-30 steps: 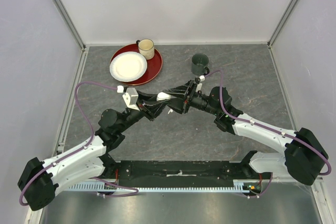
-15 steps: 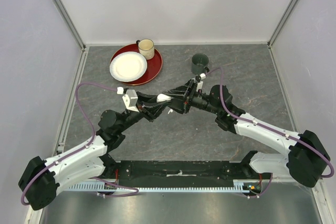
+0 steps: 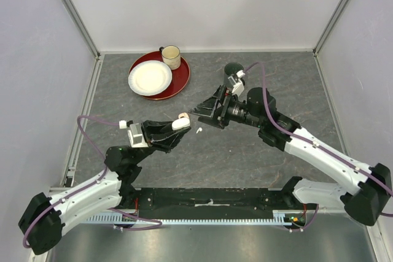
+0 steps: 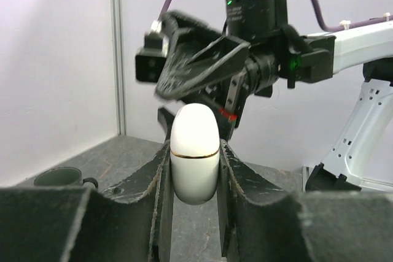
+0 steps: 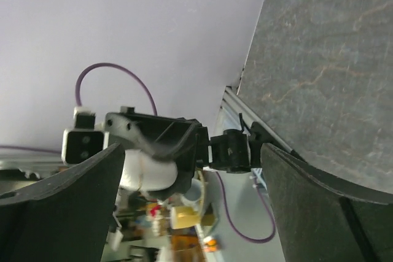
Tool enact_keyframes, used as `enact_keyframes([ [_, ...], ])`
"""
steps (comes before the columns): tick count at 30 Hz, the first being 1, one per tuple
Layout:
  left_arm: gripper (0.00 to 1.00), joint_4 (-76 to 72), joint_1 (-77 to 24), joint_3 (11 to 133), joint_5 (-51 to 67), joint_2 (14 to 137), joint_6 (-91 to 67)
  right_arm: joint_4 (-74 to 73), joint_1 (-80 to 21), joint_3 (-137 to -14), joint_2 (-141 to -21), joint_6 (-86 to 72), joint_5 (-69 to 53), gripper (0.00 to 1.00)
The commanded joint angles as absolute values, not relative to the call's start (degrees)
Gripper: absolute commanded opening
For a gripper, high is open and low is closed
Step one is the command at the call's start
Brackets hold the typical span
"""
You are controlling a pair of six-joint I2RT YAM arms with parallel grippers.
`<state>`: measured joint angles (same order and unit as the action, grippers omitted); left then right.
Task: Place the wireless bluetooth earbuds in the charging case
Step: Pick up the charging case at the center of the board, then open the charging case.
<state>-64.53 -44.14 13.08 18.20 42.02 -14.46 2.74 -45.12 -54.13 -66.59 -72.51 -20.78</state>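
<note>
The charging case (image 4: pixel 194 154) is a white egg shape with a thin gold seam, its lid closed. My left gripper (image 4: pixel 194 151) is shut on it by its sides, above the table's middle left (image 3: pixel 180 122). My right gripper (image 3: pixel 206 106) hangs open a short way right of the case, facing it, with nothing between its fingers (image 5: pixel 193 151). In the right wrist view the case (image 5: pixel 147 173) shows beyond the open jaws. A tiny white piece (image 3: pixel 199 130), apparently one of the earbuds, lies on the table below the two grippers. No other earbuds are visible.
A red tray (image 3: pixel 179 81) at the back left carries a white plate (image 3: pixel 150 78) and a cream mug (image 3: pixel 171 57). A dark green mug (image 3: pixel 233 69) stands at the back, partly behind my right wrist. Grey walls enclose the table.
The two grippers were together at the case. Now my right gripper has opened. My left arm has pulled left and nearer with the case.
</note>
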Motion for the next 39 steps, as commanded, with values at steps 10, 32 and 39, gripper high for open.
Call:
enact_keyframes([
  [10, 0.02, -72.2, -44.3, 10.5, 17.7, 40.3, -13.5, -18.5, -48.1, -67.9, -63.7, -35.1, -21.2, 0.98],
  [32, 0.02, -69.5, -44.3, 14.4, 26.3, 42.9, -15.5, -22.9, -52.3, -72.1, -66.3, -33.8, -11.4, 0.98],
  [39, 0.02, -68.2, -44.4, 14.4, 28.7, 42.4, -16.3, -21.4, -52.2, -71.9, -66.9, -36.5, -11.1, 0.98],
])
